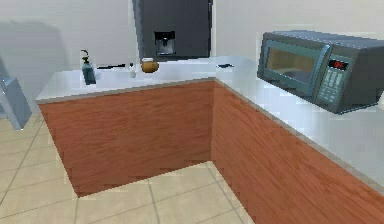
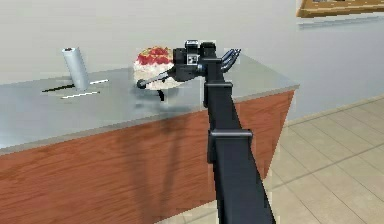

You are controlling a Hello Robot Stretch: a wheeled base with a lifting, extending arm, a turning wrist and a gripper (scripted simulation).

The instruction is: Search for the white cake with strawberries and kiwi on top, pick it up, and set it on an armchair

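Kitchen with pale tiled floor and an L-shaped tabletop (image 1: 190, 74), grey on top with wood-panelled fronts. It carries a microwave (image 1: 320, 68), a dark bottle (image 1: 88, 70) and a small bowl (image 1: 149, 66); a dark refrigerator (image 1: 172, 28) stands behind. In the arm side view, the white cake (image 2: 154, 58), red strawberries on top, is at the tabletop beside a roll of paper towels. The pincer (image 2: 152, 86) is at the cake; whether it has hold of anything cannot be told. The search looks finished, with the lift and the trip to an armchair likely left.
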